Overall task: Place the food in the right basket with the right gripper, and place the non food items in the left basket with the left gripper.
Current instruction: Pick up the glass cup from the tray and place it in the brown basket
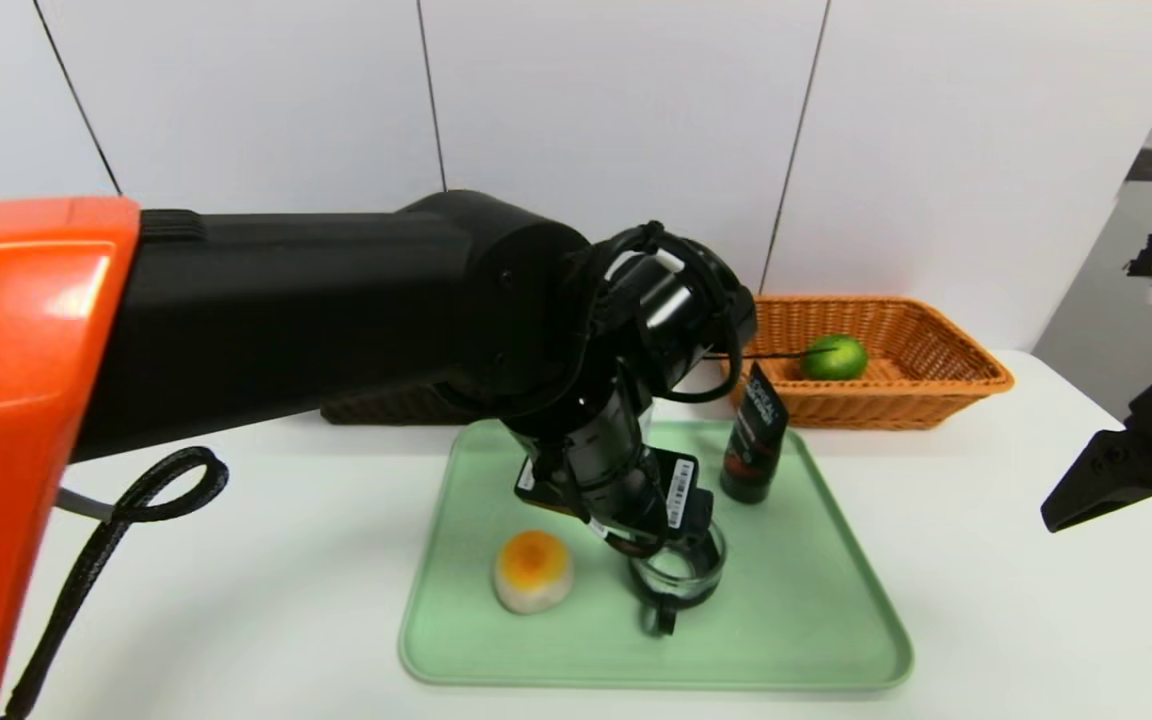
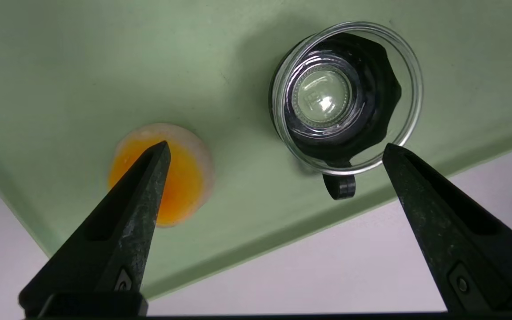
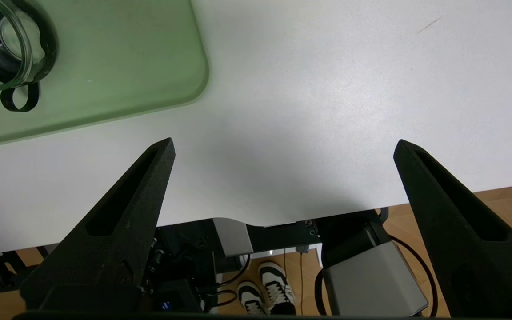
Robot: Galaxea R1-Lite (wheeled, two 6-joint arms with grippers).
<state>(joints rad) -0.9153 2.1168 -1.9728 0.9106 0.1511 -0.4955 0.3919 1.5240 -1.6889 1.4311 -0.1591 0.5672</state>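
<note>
My head camera looked forward and down across the whole tray (image 1: 786,620) from farthest back. My left wrist's looked down close over bun (image 2: 180,178) and glass cup (image 2: 349,164); my right's, down beside the tray, shared that cup.

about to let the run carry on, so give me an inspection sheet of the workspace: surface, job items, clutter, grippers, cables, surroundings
Surface: white table, green tray on it
Job's things: bun, glass cup and dark tube on the tray; lime in the right basket; left basket mostly hidden behind the left arm
Clutter: nothing seen
Grippers: left gripper open above the tray, holding nothing; right gripper open and empty over the table near its edge
Cables: black cable looped beside the left arm
Surroundings: pale panelled wall behind; shoes on the wood floor
</note>
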